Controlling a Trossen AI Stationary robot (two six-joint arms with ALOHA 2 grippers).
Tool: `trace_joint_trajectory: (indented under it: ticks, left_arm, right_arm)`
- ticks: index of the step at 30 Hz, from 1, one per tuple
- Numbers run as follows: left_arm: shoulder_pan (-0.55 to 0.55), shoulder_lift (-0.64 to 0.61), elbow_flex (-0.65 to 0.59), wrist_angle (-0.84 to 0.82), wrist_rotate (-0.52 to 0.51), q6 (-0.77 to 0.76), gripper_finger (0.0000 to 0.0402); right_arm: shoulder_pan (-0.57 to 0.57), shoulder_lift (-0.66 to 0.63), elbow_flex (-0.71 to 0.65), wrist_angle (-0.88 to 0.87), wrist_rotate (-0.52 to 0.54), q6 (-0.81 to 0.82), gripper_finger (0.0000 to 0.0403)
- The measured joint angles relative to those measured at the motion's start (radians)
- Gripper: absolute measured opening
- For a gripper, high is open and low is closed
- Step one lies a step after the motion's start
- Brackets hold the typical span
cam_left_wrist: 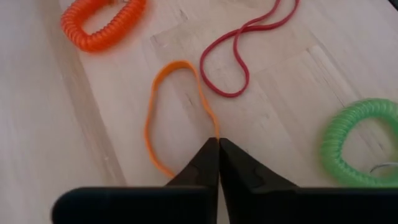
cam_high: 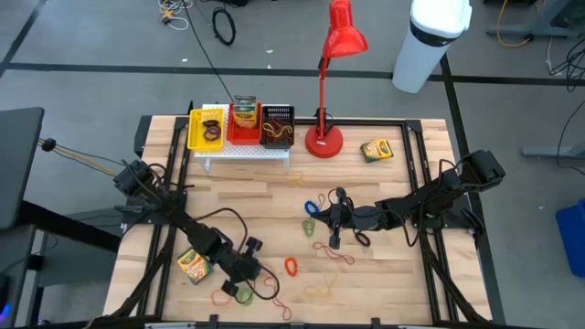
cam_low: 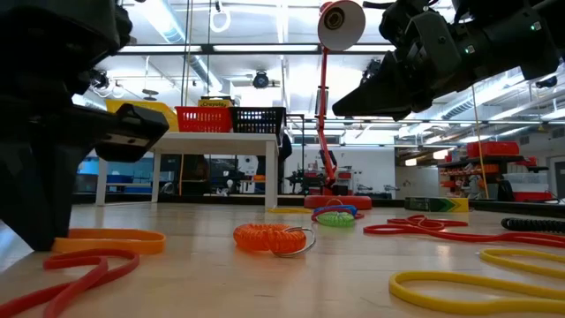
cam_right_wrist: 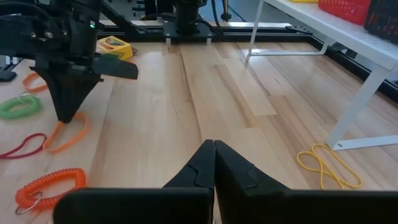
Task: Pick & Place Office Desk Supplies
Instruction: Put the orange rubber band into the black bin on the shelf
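Note:
My left gripper stands near the table's front left, fingers pointing steeply down, shut at the side of an orange rubber band that lies flat on the wood. An orange coil, a red band and a green coil lie around it. A crayon box lies beside the left arm and another by the lamp. My right gripper hovers shut over the table's middle, touching nothing. My left gripper is shut beside the orange band's strand at one end of the loop. The fingers come from above, slanting down, and lie beside the strand. The loop lies slack and flat on the table.
A white rack at the far edge carries a yellow, a red and a black bin; a red desk lamp stands beside it. Blue and green bands, a red band and a yellow one lie scattered.

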Motion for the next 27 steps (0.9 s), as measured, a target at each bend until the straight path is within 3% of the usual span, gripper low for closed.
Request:
trace_joint_trajectory:
  ticks: [8, 19, 27]
  left_arm:
    - [0.018, -0.063, -0.006, -0.103, -0.056, 0.08, 0.0005]
    - [0.038, -0.476, -0.004, -0.269, -0.253, 0.147, 0.0004]
    - [0.047, -0.759, -0.004, -0.38, -0.651, 0.106, 0.0006]
  right_arm:
    - [0.0, 0.0, 0.0, 0.004, 0.0, 0.0, 0.0005]
    - [0.0, 0.0, 0.0, -0.007, 0.0, -0.001, 0.0005]
    - [0.0, 0.0, 0.0, -0.015, 0.0, 0.0, 0.0005]
